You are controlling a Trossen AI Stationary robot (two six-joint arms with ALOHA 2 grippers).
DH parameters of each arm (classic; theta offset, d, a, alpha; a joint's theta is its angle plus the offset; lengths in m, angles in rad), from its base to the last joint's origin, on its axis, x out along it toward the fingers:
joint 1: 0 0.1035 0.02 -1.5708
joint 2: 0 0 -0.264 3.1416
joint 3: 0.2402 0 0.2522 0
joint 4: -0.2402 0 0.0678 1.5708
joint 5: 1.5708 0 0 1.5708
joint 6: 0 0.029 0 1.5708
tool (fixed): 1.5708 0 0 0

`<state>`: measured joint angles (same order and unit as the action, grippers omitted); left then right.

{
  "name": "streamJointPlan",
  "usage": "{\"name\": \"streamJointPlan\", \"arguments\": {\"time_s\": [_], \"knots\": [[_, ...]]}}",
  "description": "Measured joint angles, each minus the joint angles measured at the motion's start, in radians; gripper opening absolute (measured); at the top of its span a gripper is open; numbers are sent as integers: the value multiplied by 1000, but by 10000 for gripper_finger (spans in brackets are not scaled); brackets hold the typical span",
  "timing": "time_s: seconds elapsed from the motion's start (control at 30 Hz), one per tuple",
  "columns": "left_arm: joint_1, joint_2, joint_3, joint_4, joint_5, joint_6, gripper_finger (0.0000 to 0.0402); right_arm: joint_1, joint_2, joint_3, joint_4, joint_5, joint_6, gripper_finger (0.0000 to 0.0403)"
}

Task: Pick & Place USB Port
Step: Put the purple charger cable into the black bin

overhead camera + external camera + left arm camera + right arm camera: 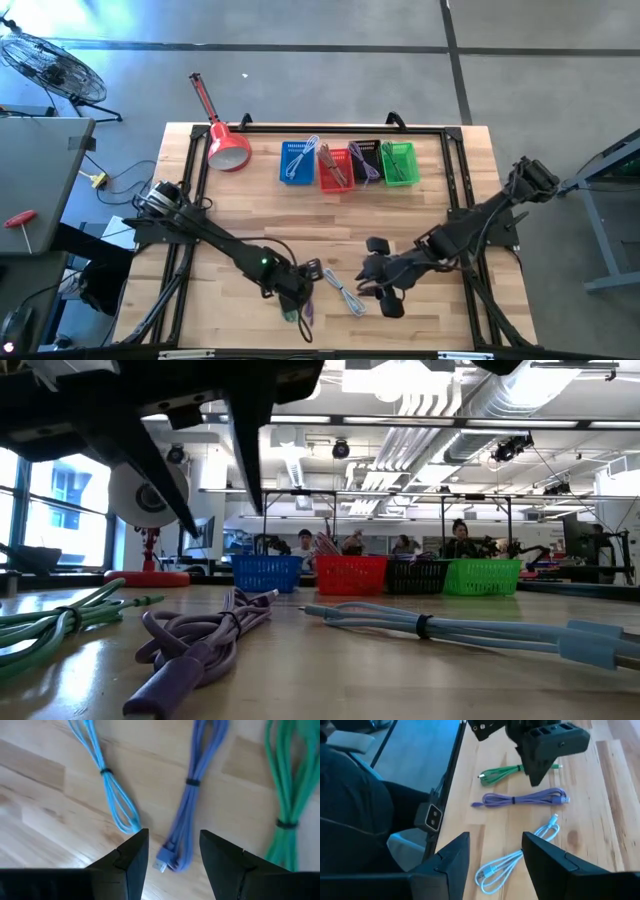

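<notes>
Left gripper [297, 292] hangs over the near part of the table [250, 215], fingers spread and holding nothing; the purple cable [187, 805] lies straight ahead of it, plug end showing between the two fingers, not yet touched. To one side of that gripper lies the green cable [285, 790], to the other the light blue cable [107, 780], all three apart from one another on bare wood. Each is a thin bundle folded on itself and cinched by a small dark tie. Judgement: light, limp, likely to flop and swing once lifted; loose loops could slide out of a pinch on a single strand. Best hold looks to be across the whole bundle at or just beside the tie, where the strands are packed together; the plug end is harder but small and easy to miss. Moving right, the right gripper [385, 285] waits just beside the light blue cable on its far side from the left gripper, fingers also parted and empty; its wrist view shows that cable below and the purple and green ones beyond, under the other arm. Well beyond both grippers, at the far edge, stands a row of small baskets: blue basket [297, 161], red basket [335, 168], black basket [366, 160], green basket [398, 163], each already holding cable. Colour matching would suggest the black one, where a purple cable already lies, though that is a guess.
</notes>
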<state>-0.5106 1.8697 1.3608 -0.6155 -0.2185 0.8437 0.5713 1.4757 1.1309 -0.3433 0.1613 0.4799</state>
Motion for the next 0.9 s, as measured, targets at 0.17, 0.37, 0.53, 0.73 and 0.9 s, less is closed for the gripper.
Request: {"name": "streamJointPlan", "arguments": {"time_s": [0.17, 0.37, 0.53, 0.73, 0.9], "knots": [[0, 12, 0, 21, 25, 24, 170, 30, 0, 0, 25, 61, 21, 172], [0, 16, -1, 27, 56, 113, 170, 54, 0, 0, 32, 113, 44, 172], [1, 27, 0, 50, 79, 120, 170, 54, 0, 0, 43, 121, 44, 172], [23, 55, -1, 52, 93, 134, 170, 53, 0, 0, 61, 125, 39, 172], [51, 68, 0, 72, 106, 149, 170, 53, 6, 0, 68, 126, 39, 172]]}}
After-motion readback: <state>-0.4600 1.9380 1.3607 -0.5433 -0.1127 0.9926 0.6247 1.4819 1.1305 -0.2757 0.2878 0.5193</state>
